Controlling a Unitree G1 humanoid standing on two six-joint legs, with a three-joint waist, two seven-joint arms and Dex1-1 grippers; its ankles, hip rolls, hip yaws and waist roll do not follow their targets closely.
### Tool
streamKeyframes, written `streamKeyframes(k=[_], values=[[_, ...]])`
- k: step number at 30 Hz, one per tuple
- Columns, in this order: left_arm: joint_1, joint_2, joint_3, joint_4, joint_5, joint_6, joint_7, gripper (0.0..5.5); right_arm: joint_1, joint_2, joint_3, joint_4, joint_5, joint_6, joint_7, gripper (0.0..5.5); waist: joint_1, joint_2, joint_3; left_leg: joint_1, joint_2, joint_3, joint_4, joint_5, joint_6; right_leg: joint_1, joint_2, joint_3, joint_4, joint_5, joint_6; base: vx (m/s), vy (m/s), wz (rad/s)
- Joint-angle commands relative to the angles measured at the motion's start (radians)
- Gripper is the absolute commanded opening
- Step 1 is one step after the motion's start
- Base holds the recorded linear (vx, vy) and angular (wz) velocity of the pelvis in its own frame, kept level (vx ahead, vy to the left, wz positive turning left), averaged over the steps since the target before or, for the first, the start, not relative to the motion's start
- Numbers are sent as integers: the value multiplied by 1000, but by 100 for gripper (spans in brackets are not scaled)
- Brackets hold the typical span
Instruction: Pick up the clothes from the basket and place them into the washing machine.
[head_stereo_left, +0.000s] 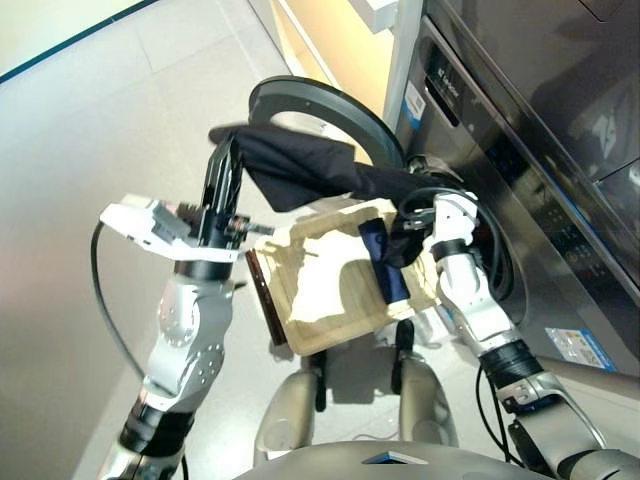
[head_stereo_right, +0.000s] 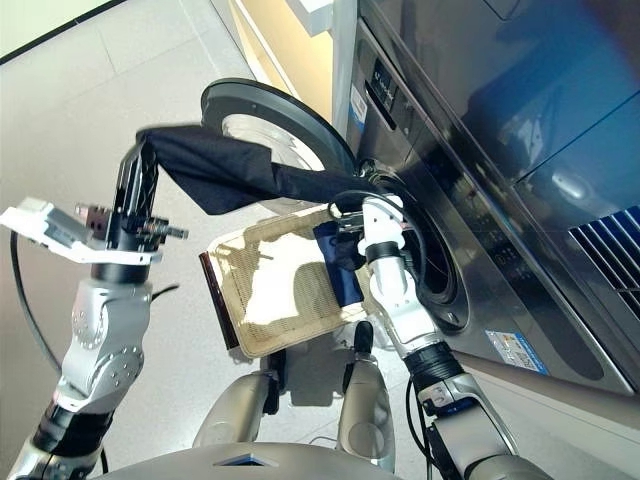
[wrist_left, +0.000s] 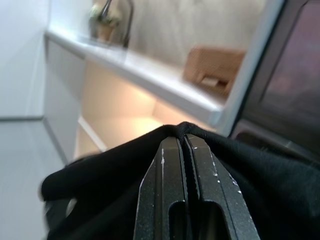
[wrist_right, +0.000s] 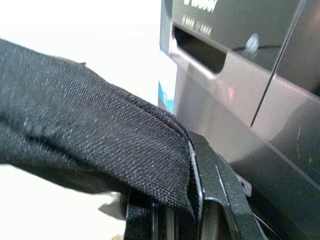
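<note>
A black cloth (head_stereo_left: 300, 165) is stretched in the air between my two grippers, above the basket (head_stereo_left: 310, 330). My left gripper (head_stereo_left: 230, 145) is raised at the left and shut on one end; in the left wrist view its fingers (wrist_left: 172, 170) pinch the black cloth (wrist_left: 250, 170). My right gripper (head_stereo_left: 410, 212) is shut on the other end, right at the washing machine's (head_stereo_left: 560, 250) porthole (head_stereo_right: 440, 270). Black cloth (wrist_right: 100, 145) drapes over its fingers (wrist_right: 210, 180). A navy blue cloth (head_stereo_left: 388, 268) lies in the basket's right part.
The round door (head_stereo_left: 330, 105) stands open to the left of the porthole, behind the hanging cloth. A similar dark unit (head_stereo_left: 560, 60) sits above the machine. A lit cabinet (head_stereo_left: 330, 50) is at the back. Grey tiled floor (head_stereo_left: 90, 130) spreads to the left.
</note>
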Motion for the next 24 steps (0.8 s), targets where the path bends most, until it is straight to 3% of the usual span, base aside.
streamKeyframes(k=[1,5,7,8,9,17,21,24], values=[[29,34,128,0,21,-113,13,0,22,-26,-148,-124,97,-118,4,0,28,-65,-20,-77,-63,16,24,48,56,80,-8,17,-92,42,30,0,0,0],[49,42,95,113,84,-100,22,0,41,-41,-151,-179,162,-137,60,0,27,-71,-17,-88,-60,9,28,49,58,68,-9,17,-80,37,30,0,0,0],[55,48,60,158,82,-78,0,0,48,-46,-142,-196,212,-138,100,0,26,-74,-14,-94,-61,8,30,50,59,58,-7,19,-72,36,29,0,0,0],[56,54,45,172,83,-67,-10,328,49,-48,-139,-205,234,-139,117,0,25,-75,-12,-97,-61,8,30,51,59,54,-6,20,-69,35,29,0,0,0],[57,60,36,183,95,-63,-16,550,52,-49,-138,-211,259,-141,128,0,25,-76,-10,-100,-61,7,31,52,60,50,-5,20,-67,35,29,0,0,0],[57,46,-5,250,94,-36,-1,550,59,9,-120,-210,576,-155,205,0,21,-81,13,-116,-57,9,36,57,59,27,-3,22,-52,36,26,0,0,0],[63,45,3,257,89,-43,0,550,50,2,-128,-208,564,-161,200,0,20,-82,17,-119,-57,11,36,58,59,19,0,26,-46,37,26,0,0,0],[55,46,7,255,91,-45,-8,550,60,-40,-63,-196,566,-111,277,0,24,-86,23,-118,-55,11,42,52,58,18,0,26,-41,34,27,0,0,0]])
